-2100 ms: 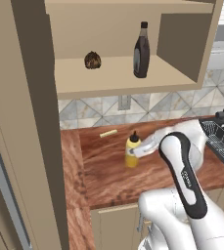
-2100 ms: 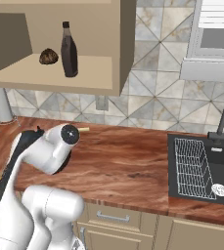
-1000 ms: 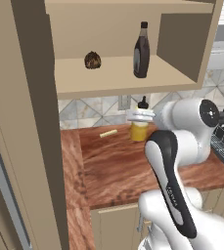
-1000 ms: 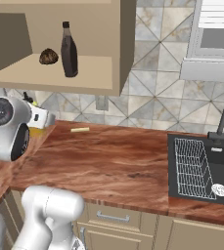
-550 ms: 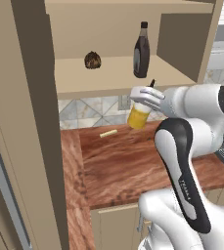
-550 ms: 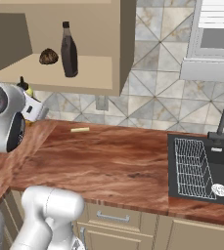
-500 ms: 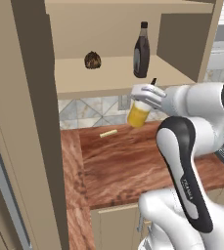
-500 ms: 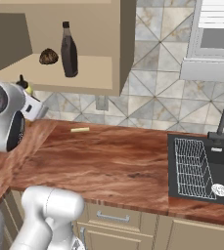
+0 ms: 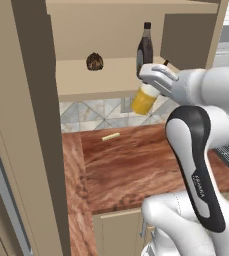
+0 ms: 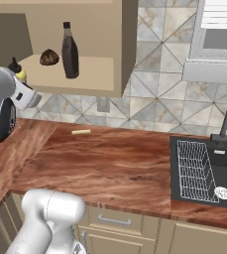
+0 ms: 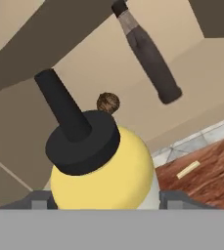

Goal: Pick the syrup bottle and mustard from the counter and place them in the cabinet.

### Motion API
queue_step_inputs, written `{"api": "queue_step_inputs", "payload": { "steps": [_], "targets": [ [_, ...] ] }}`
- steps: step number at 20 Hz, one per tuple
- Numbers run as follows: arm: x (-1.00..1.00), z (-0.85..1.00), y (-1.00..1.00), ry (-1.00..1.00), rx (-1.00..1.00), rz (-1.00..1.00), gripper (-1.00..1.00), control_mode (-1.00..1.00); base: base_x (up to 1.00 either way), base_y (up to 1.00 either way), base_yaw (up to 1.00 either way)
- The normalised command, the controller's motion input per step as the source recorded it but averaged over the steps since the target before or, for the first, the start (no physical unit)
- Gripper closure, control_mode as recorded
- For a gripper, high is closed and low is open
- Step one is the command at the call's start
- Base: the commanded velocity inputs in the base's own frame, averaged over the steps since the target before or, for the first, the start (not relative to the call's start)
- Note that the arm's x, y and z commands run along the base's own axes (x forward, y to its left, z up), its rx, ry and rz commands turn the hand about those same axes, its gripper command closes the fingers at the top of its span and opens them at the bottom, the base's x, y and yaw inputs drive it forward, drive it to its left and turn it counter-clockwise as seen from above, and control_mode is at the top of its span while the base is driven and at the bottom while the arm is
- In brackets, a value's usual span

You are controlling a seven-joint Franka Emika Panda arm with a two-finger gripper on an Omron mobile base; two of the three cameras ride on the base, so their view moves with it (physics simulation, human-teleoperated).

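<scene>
A: Start with the biggest. What do you count?

B: One cabinet (image 9: 111, 75), light tan, hung on the wall, with one wide shelf board and plain side panels. Below it, one table (image 9: 131, 165), reddish-brown wood grain with a thick front edge, running along a tiled wall. One dark sink (image 10: 204, 168) is set in it at the right, with one wire rack (image 10: 197, 171) inside.

A: And the arm?

B: One white arm, raised in front of the cabinet's lower edge. Its gripper (image 9: 153, 82) has the jaws closed around the mustard (image 9: 145, 99), part-way apart, gripping the yellow body.

A: How many bottles?

B: Two. The mustard is held in the air, clear of the table, tilted, its black nozzle leaning up toward the shelf; it is level with the front edge of the shelf board. In the hand view the yellow body and black cap sit right at the jaws. The syrup bottle (image 10: 70, 50) stands upright on the cabinet shelf, one dark brown bottle with a black cap.

A: Anything else on that shelf?

B: One small brown roundish object (image 9: 94, 61), left of the syrup bottle and apart from it. I cannot tell what it is.

A: On the table?

B: One small pale stick-like piece (image 9: 110, 136), lying flat near the wall.
</scene>
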Motion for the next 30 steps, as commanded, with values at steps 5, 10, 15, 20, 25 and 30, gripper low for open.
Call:
{"api": "queue_step_inputs", "payload": {
  "steps": [5, 10, 15, 20, 25, 30],
  "targets": [
    [-0.23, 0.45, 0.00, -0.05, 0.00, -0.09, 1.00, -1.00, 0.00, 0.00, 0.00],
    [-0.02, 0.20, 0.00, -0.06, 0.00, -0.02, 1.00, -1.00, 0.00, 0.00, 0.00],
    [0.02, 0.03, 0.00, -0.05, 0.00, 0.00, 1.00, -1.00, 0.00, 0.00, 0.00],
    [0.15, 0.00, 0.00, -0.02, 0.00, 0.00, 1.00, -1.00, 0.00, 0.00, 0.00],
    [0.40, 0.00, -0.03, 0.00, 0.00, 0.00, 1.00, -1.00, 0.00, 0.00, 0.00],
    [0.40, 0.00, -0.01, 0.00, 0.00, 0.00, 1.00, -1.00, 0.00, 0.00, 0.00]
  ]
}}
